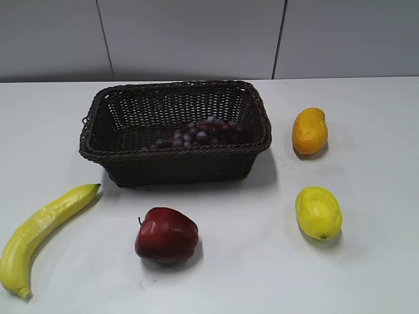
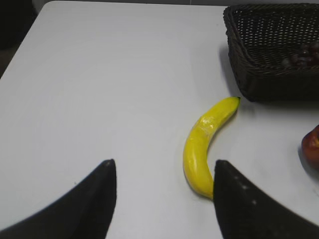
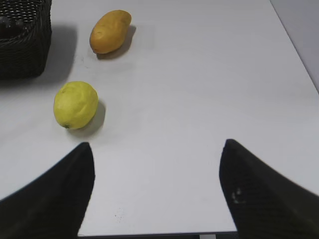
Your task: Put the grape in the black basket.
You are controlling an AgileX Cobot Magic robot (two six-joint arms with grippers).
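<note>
Grape (image 1: 200,133) lay inside the black basket (image 1: 175,157), toward its right half, well apart from both sets of fingers. Left gripper (image 2: 164,196) hung spread wide and empty over the near-left table (image 1: 366,275), its right finger beside the banana (image 2: 204,144). Right gripper (image 3: 157,191) was also spread and empty at the near-right, with the lemon (image 3: 76,105) and mango (image 3: 110,31) farther out to its left. Apple (image 1: 166,235) sat near-centre. No readable writing or labels on anything.
</note>
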